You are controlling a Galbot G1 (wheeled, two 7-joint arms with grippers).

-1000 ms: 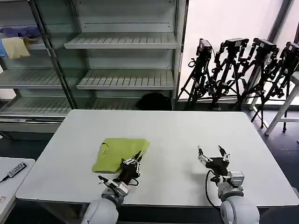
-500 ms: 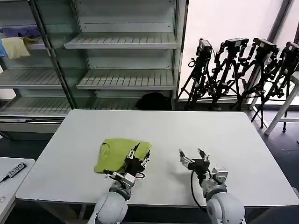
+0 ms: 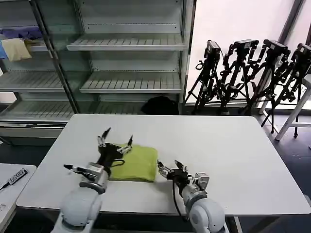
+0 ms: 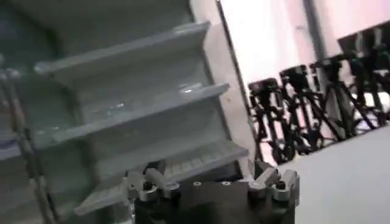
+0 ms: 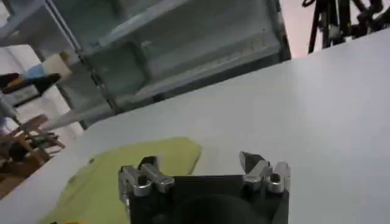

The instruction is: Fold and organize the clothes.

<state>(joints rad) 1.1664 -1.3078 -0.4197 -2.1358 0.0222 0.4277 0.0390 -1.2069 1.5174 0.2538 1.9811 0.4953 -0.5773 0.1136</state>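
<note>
Both arms have swung left: your spread left gripper (image 3: pixel 115 141) hovers over the folded lime-green cotton T-shirt (image 3: pixel 137 164) mid-table, open right gripper (image 3: pixel 170 170) beside it (careless grabs unfold it).

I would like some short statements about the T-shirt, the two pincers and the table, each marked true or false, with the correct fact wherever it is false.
1. The lime T-shirt lies folded on the white table. True.
2. The right pincer is clamped on the T-shirt's edge. False: it is open, at the shirt's right edge, with nothing between its fingers.
3. The left pincer is open, raised at the shirt's left end. True.
4. The T-shirt hangs on the shelving. False: it lies on the table.
5. Camera tripods stand beyond the table. True.
</note>
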